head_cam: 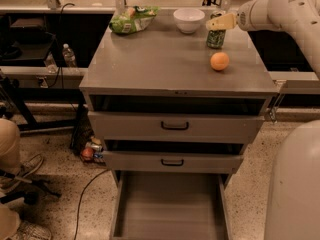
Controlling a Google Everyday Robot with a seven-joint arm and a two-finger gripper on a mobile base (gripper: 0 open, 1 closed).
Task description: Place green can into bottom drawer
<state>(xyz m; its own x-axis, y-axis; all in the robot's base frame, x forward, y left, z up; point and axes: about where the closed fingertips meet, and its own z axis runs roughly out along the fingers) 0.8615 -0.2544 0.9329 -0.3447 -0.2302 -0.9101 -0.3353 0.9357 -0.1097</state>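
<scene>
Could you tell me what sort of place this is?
Probably a robotics lab: a grey drawer cabinet, a cable trailing on the floor, and the end effector at the green can on the cabinet's top.

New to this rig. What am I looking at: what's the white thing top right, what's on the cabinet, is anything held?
There is one picture, from a camera looking down at the front of a grey drawer cabinet; where the camera is mounted is not known. The white tube at top right is the robot's single arm. It ends in the gripper, which sits at the top of the green can at the back right of the cabinet top. I cannot tell whether it has hold of the can. Also on top are an orange, a white bowl and a green snack bag. The bottom drawer is pulled out, and the can is not yet in it.
</scene>
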